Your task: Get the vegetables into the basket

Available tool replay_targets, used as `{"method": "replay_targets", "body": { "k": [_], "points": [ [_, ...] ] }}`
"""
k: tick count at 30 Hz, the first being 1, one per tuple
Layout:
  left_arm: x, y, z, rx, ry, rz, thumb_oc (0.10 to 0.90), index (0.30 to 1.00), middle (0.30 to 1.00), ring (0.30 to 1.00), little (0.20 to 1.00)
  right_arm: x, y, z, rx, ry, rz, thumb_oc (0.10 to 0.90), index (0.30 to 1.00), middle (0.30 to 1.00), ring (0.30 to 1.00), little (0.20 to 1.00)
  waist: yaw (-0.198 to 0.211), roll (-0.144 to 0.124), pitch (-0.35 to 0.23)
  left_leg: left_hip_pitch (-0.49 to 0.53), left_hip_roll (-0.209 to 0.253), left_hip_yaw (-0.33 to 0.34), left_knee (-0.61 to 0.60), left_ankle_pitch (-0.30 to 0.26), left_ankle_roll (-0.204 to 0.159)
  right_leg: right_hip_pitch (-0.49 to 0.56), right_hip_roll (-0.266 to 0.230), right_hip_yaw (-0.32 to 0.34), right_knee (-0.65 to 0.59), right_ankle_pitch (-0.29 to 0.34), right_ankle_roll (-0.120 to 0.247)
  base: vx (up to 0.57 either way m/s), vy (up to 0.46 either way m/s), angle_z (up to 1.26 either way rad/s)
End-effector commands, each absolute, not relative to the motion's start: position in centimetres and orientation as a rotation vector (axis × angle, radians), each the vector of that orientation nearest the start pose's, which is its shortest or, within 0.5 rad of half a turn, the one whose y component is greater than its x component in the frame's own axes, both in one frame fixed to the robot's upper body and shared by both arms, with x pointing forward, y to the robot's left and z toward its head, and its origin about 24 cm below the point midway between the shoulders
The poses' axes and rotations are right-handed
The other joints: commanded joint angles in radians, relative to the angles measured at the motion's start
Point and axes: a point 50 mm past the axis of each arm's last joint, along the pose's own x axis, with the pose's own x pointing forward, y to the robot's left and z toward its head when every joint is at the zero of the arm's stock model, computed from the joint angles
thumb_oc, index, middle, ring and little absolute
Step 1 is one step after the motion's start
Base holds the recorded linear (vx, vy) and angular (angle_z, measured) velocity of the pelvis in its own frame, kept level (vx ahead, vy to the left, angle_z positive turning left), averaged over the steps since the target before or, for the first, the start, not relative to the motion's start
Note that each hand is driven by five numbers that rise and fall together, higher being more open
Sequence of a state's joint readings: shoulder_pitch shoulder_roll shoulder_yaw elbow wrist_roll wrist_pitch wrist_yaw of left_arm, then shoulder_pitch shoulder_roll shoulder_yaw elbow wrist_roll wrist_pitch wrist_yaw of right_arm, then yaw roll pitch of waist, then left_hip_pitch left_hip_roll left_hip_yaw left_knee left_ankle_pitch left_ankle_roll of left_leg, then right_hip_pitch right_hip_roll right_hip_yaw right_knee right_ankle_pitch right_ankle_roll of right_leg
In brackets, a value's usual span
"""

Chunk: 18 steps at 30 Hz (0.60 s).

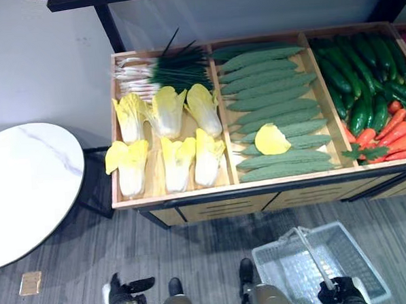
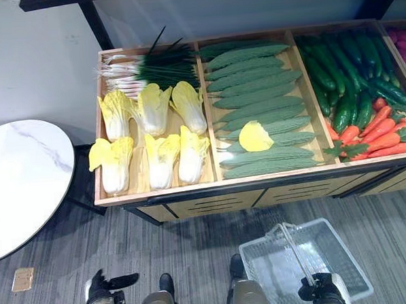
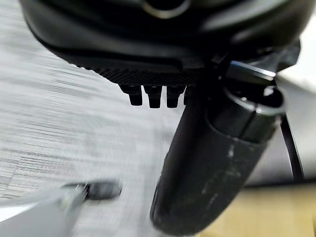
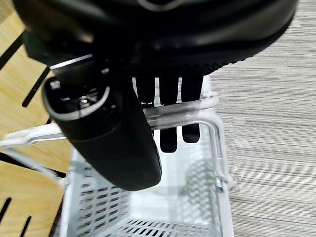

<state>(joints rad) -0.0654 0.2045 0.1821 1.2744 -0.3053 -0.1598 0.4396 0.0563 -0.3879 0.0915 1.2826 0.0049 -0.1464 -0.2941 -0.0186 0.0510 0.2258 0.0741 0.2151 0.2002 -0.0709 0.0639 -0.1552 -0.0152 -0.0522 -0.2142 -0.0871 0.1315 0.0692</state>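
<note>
A wooden produce stand (image 1: 192, 195) holds napa cabbages (image 1: 168, 137), green onions (image 1: 165, 71), bumpy green gourds (image 1: 271, 94), dark cucumbers (image 1: 362, 75) and carrots (image 1: 393, 134). A loose yellow cabbage leaf (image 1: 272, 139) lies on the gourds. An empty white basket (image 1: 277, 274) hangs low in front of the stand at the right. Its handle (image 4: 197, 106) runs under the curled fingers of my right hand (image 1: 343, 291). My left hand (image 1: 119, 303) hangs low at the left over the floor, its fingers (image 3: 153, 96) relaxed and holding nothing.
A round white marble table (image 1: 21, 189) stands left of the stand. A small tan square (image 1: 31, 282) lies on the grey striped floor. Dark frame posts (image 1: 108, 24) rise behind the stand. Purple produce (image 2: 403, 43) shows at the far right.
</note>
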Motion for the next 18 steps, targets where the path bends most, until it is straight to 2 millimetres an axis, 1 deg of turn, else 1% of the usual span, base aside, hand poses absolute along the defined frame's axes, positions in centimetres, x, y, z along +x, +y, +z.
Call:
{"method": "replay_targets", "body": {
  "k": [1, 2, 3, 4, 5, 6, 7, 8, 9, 10, 11, 12, 14, 16, 17, 18],
  "points": [
    [9.7, 33.0, -11.4, 0.155, 0.889, 1.209, 0.900, 1.000, 1.000, 1.000, 1.000, 7.2, -32.0, -12.9, -0.644, 1.073, -0.454, 0.400, 0.300, 0.300, 0.300, 0.300, 0.000, -0.088, -0.016, -0.007, -0.014, -0.002, -0.016, 0.027, -0.028, 0.080, -0.107, -0.008, 0.022, -0.083, 0.119, -0.02, 0.074, 0.01],
    [9.9, 34.4, -10.3, 0.174, 0.825, 1.284, 0.900, 1.000, 1.000, 1.000, 1.000, 7.3, -31.9, -12.9, -0.646, 1.062, -0.451, 0.400, 0.300, 0.300, 0.300, 0.300, 0.000, -0.089, -0.018, -0.004, -0.016, -0.001, -0.016, 0.025, -0.028, 0.081, -0.110, -0.009, 0.021, -0.081, 0.120, -0.03, 0.087, -0.05],
    [10.7, 35.1, -9.5, 0.224, 0.768, 1.297, 0.900, 1.000, 1.000, 1.000, 1.000, 7.3, -31.8, -12.9, -0.653, 1.058, -0.449, 0.400, 0.300, 0.300, 0.300, 0.300, 0.002, -0.090, -0.018, -0.003, -0.018, -0.002, -0.016, 0.022, -0.028, 0.082, -0.112, -0.010, 0.020, -0.079, 0.122, -0.02, 0.032, -0.04],
    [10.7, 35.1, -9.5, 0.224, 0.768, 1.297, 0.900, 1.000, 1.000, 1.000, 1.000, 7.3, -31.8, -12.9, -0.653, 1.058, -0.449, 0.400, 0.300, 0.300, 0.300, 0.300, 0.002, -0.090, -0.018, -0.003, -0.018, -0.002, -0.016, 0.022, -0.028, 0.082, -0.112, -0.010, 0.020, -0.079, 0.122, -0.02, 0.039, -0.01],
    [11.8, 36.7, -7.4, 0.310, 0.646, 1.345, 0.900, 1.000, 1.000, 1.000, 1.000, 7.2, -31.7, -12.9, -0.659, 1.055, -0.442, 0.400, 0.300, 0.300, 0.300, 0.300, 0.006, -0.091, -0.019, -0.002, -0.021, 0.000, -0.016, 0.019, -0.028, 0.085, -0.120, -0.012, 0.018, -0.076, 0.127, -0.03, 0.037, 0.02],
    [13.2, 37.6, -5.3, 0.363, 0.510, 1.377, 0.900, 1.000, 1.000, 1.000, 1.000, 7.1, -31.7, -12.9, -0.661, 1.053, -0.441, 0.400, 0.300, 0.300, 0.300, 0.300, 0.009, -0.092, -0.018, -0.004, -0.022, -0.002, -0.016, 0.018, -0.029, 0.085, -0.123, -0.015, 0.018, -0.073, 0.129, -0.04, 0.044, 0.03],
    [13.4, 38.0, -4.8, 0.382, 0.487, 1.392, 0.900, 1.000, 1.000, 1.000, 1.000, 7.1, -31.7, -12.9, -0.658, 1.050, -0.443, 0.400, 0.300, 0.300, 0.300, 0.300, 0.010, -0.093, -0.019, -0.003, -0.023, -0.003, -0.016, 0.017, -0.029, 0.086, -0.125, -0.017, 0.017, -0.073, 0.130, -0.02, 0.032, 0.03],
    [14.6, 38.6, -2.6, 0.402, 0.341, 1.433, 0.900, 1.000, 1.000, 1.000, 1.000, 6.8, -31.7, -13.0, -0.660, 1.058, -0.450, 0.400, 0.300, 0.300, 0.300, 0.300, 0.014, -0.092, -0.020, -0.003, -0.025, -0.004, -0.016, 0.014, -0.030, 0.088, -0.128, -0.021, 0.014, -0.070, 0.133, 0.00, 0.000, 0.00],
    [14.6, 38.5, -2.6, 0.405, 0.342, 1.435, 0.900, 1.000, 1.000, 1.000, 1.000, 6.8, -31.7, -13.0, -0.660, 1.059, -0.449, 0.400, 0.300, 0.300, 0.300, 0.300, 0.013, -0.093, -0.020, -0.002, -0.026, -0.004, -0.016, 0.014, -0.030, 0.089, -0.128, -0.021, 0.014, -0.070, 0.133, -0.01, 0.026, 0.03],
    [16.6, 38.7, 1.0, 0.416, 0.122, 1.432, 0.900, 1.000, 1.000, 1.000, 1.000, 6.5, -31.6, -13.1, -0.646, 1.063, -0.455, 0.400, 0.300, 0.300, 0.300, 0.300, 0.019, -0.094, -0.022, -0.005, -0.026, -0.007, -0.016, 0.013, -0.030, 0.089, -0.131, -0.026, 0.012, -0.068, 0.136, -0.01, 0.017, 0.03],
    [17.5, 38.6, 3.3, 0.419, -0.010, 1.438, 0.900, 1.000, 1.000, 1.000, 1.000, 6.1, -31.6, -13.1, -0.644, 1.074, -0.459, 0.400, 0.300, 0.300, 0.300, 0.300, 0.022, -0.095, -0.024, -0.007, -0.026, -0.009, -0.016, 0.012, -0.030, 0.090, -0.133, -0.028, 0.011, -0.068, 0.137, -0.01, 0.017, 0.05],
    [18.3, 38.2, 4.9, 0.412, -0.097, 1.421, 0.900, 1.000, 1.000, 1.000, 1.000, 5.9, -31.6, -13.2, -0.638, 1.084, -0.461, 0.400, 0.300, 0.300, 0.300, 0.300, 0.022, -0.097, -0.026, -0.008, -0.027, -0.011, -0.016, 0.010, -0.030, 0.091, -0.134, -0.030, 0.009, -0.067, 0.137, -0.01, 0.008, 0.08],
    [19.2, 37.3, 6.6, 0.420, -0.190, 1.382, 0.900, 1.000, 1.000, 1.000, 1.000, 5.5, -31.6, -13.3, -0.629, 1.100, -0.463, 0.400, 0.300, 0.300, 0.300, 0.300, 0.020, -0.101, -0.029, -0.009, -0.028, -0.012, -0.016, 0.008, -0.030, 0.094, -0.135, -0.032, 0.007, -0.068, 0.138, -0.01, 0.006, 0.09],
    [20.9, 35.8, 9.3, 0.430, -0.333, 1.296, 0.900, 1.000, 1.000, 1.000, 1.000, 5.5, -31.5, -13.3, -0.623, 1.104, -0.458, 0.400, 0.300, 0.300, 0.300, 0.300, 0.016, -0.103, -0.030, -0.008, -0.028, -0.012, -0.016, 0.007, -0.030, 0.094, -0.135, -0.030, 0.007, -0.067, 0.138, -0.01, 0.001, -0.02],
    [21.4, 35.1, 10.1, 0.419, -0.378, 1.272, 0.900, 1.000, 1.000, 1.000, 1.000, 5.7, -31.4, -13.4, -0.625, 1.100, -0.448, 0.400, 0.300, 0.300, 0.300, 0.300, 0.014, -0.104, -0.030, -0.007, -0.028, -0.010, -0.016, 0.006, -0.030, 0.094, -0.135, -0.027, 0.006, -0.067, 0.137, -0.02, -0.001, -0.03],
    [22.4, 33.7, 11.7, 0.399, -0.467, 1.191, 0.900, 1.000, 1.000, 1.000, 1.000, 5.9, -31.3, -13.4, -0.628, 1.096, -0.435, 0.400, 0.300, 0.300, 0.300, 0.300, 0.011, -0.105, -0.029, -0.006, -0.027, -0.009, -0.016, 0.007, -0.030, 0.094, -0.134, -0.026, 0.006, -0.067, 0.136, 0.00, 0.000, 0.00]
  ]
}}
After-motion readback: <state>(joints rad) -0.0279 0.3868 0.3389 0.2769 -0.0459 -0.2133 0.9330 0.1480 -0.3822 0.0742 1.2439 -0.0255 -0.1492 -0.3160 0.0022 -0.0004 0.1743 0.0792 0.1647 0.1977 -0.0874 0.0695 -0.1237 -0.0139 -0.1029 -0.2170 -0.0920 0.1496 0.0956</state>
